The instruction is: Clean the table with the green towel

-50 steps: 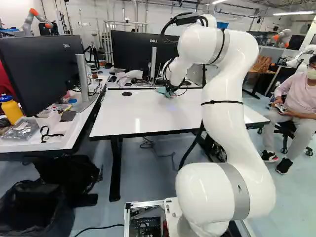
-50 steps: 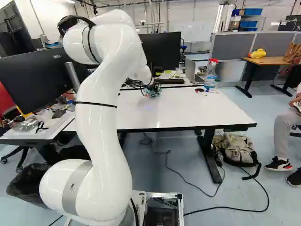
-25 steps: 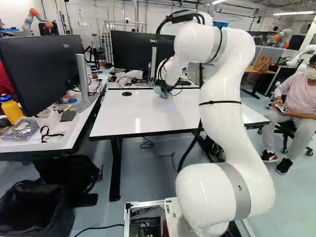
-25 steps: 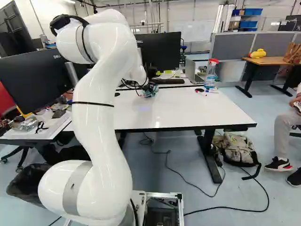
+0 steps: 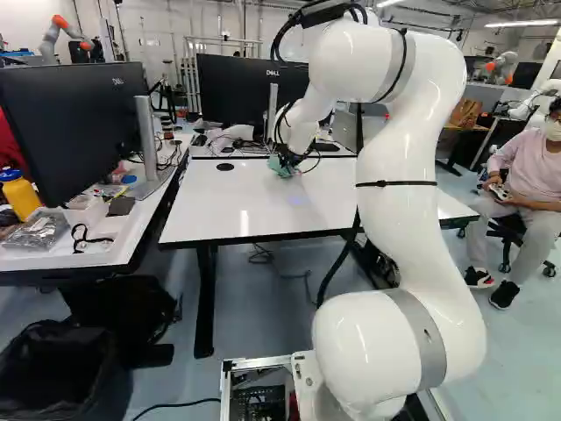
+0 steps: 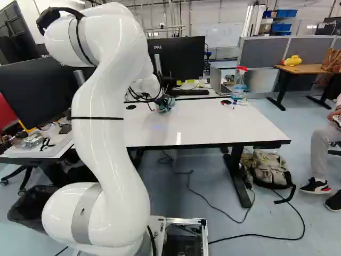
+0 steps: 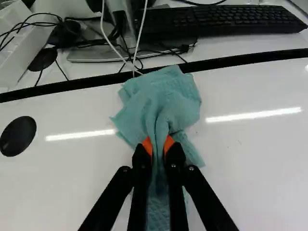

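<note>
Now the tool (image 5: 286, 159) holds the green towel (image 7: 166, 101) farther left.

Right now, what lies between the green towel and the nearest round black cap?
Between towel and cap, the wrist view shows bare white tabletop with a reflection.

The towel (image 7: 166, 98) lies on the table (image 6: 213, 125); behind that stands a monitor (image 6: 184, 58) (a keyboard (image 7: 226, 19) before it).
</note>
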Robot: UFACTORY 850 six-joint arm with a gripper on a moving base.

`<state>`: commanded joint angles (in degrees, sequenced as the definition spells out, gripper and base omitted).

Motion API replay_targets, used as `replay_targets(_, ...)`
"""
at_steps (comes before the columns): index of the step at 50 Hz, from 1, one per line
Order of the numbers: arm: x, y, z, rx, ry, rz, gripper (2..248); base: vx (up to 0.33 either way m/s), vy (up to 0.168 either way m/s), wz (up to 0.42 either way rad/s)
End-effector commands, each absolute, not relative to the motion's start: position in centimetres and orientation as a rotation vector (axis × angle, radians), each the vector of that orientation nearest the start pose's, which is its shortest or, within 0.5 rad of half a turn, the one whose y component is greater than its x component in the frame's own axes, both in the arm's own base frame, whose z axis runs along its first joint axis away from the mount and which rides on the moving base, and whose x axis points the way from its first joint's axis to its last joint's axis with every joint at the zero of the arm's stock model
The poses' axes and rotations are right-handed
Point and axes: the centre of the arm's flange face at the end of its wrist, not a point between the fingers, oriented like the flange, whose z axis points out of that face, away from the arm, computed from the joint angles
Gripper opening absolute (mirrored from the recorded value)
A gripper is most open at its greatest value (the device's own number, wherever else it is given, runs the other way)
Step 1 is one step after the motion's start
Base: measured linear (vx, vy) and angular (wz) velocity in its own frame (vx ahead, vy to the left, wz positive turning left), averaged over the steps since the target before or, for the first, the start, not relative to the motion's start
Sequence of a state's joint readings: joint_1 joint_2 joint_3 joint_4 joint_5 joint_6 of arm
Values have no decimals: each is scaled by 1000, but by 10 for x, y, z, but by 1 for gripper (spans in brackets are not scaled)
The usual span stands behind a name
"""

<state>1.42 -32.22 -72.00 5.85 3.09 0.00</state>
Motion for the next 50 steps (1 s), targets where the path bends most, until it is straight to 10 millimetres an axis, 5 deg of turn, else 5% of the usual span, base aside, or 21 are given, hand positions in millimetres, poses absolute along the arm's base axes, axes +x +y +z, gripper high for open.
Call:
replay_targets(25,611,22,401,-2902,97,-1081,45,0,0,0)
replay_targets(50,577,-6,404,-2927,167,-1055,45,0,0,0)
